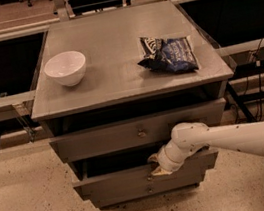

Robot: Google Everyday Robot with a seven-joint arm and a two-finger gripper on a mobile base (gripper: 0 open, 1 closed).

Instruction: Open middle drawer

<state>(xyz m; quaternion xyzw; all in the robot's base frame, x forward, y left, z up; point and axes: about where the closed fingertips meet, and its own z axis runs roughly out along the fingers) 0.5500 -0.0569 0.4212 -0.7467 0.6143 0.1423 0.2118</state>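
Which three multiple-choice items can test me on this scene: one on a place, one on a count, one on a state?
1. Where is the gripper? A in the bowl; B at the front of the middle drawer; C out of view.
2. How many things lie on the cabinet top? A one; B two; C four.
3. The middle drawer is: A flush shut; B partly out; C removed.
Key: 1 B, it sits against that front; 2 B, only bowl and bag lie there; 3 B, a dark gap shows behind its front.
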